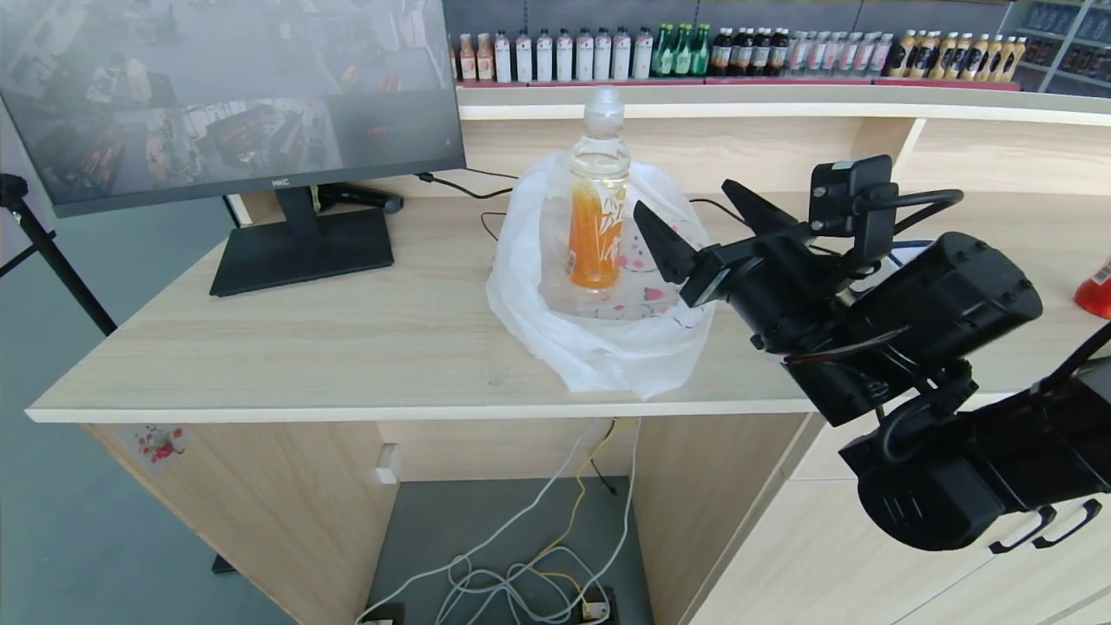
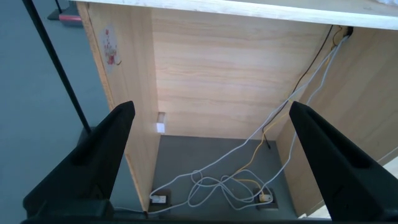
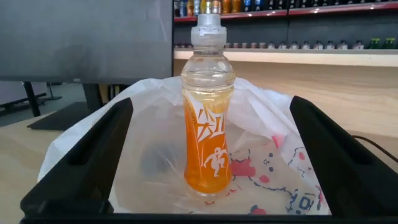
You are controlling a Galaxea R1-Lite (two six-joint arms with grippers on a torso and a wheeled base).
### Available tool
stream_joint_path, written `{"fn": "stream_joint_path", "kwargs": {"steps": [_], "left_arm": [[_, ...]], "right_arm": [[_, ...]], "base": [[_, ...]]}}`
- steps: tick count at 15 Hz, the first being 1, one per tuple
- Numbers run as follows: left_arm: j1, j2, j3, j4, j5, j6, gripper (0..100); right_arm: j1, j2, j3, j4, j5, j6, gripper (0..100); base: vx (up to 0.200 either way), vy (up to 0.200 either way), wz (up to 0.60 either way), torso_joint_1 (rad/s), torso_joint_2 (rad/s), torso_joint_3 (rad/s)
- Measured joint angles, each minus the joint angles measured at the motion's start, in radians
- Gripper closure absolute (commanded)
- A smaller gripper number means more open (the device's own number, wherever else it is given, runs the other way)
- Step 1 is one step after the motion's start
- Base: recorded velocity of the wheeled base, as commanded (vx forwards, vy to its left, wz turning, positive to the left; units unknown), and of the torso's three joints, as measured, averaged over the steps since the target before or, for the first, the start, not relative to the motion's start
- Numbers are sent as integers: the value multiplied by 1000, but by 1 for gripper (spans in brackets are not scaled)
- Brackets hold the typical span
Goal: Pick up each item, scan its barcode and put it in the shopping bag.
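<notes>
The bench [image 1: 347, 347] is spread across the middle of the head view, and a monitor [image 1: 234, 95] is set at its upper left. A white bag [image 1: 608, 356] is laid open at the centre of the frame, near the bench's front edge. The right tool [image 1: 686, 198] is held just right of the bag, spread wide with nothing gripped. The left tool [image 2: 208, 118] is likewise opened wide and empty, faced toward the space under the bench. The bottle [image 1: 597, 200], orange below and clear above, is stood upright inside the bag. Cables [image 2: 217, 183] are strewn on the floor below. A red item [image 1: 1095, 291] is cut off at the right edge.
</notes>
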Motion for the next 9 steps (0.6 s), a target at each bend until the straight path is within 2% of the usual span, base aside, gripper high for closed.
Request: {"fn": "stream_joint_path", "kwargs": {"steps": [3,9], "left_arm": [[0,0,0,0,0,-2,0],[2,0,0,0,0,-6,0]], "right_arm": [[14,-17,9,-6,-2,-7,0],[36,-3,36,3,-6,-8,0]], "base": [[0,0,0,0,0,0],[0,-200,0,10,5,3]]}}
